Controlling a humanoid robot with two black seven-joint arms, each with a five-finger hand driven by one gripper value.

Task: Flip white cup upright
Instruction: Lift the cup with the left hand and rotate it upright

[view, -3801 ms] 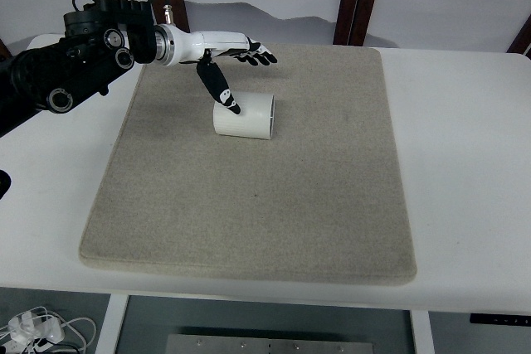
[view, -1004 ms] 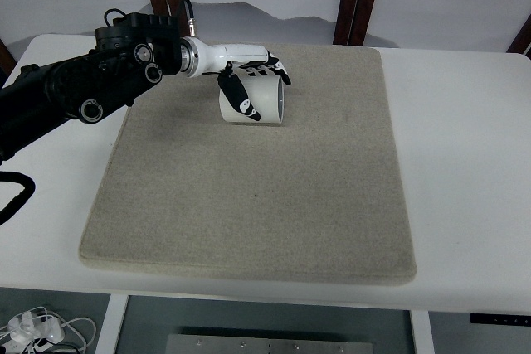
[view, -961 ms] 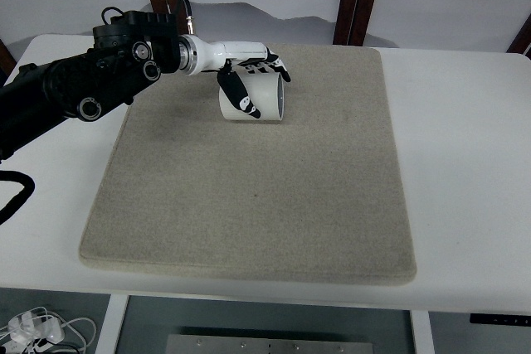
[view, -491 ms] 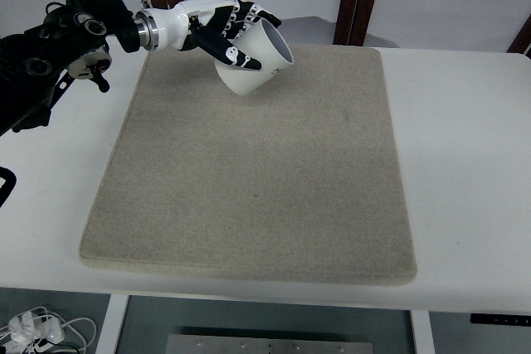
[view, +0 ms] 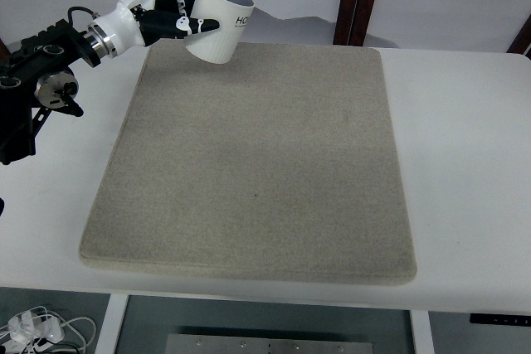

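Left hand (view: 170,14) has the white cup (view: 217,21) wrapped in its fingers, held in the air above the far left corner of the grey felt mat (view: 257,172), mouth tipped up and to the right. It's nearly upright but not quite, I think, though the angle's hard to judge from up here. I'd finish rolling the wrist until the rim is level, lower straight down so the base lands flat on the mat, then let go

The black left arm enters from nine o'clock and reaches toward eleven o'clock, its white-and-black fingered left hand (view: 178,7) raised, fingers curled around a tilted white cylindrical cup (view: 217,21).
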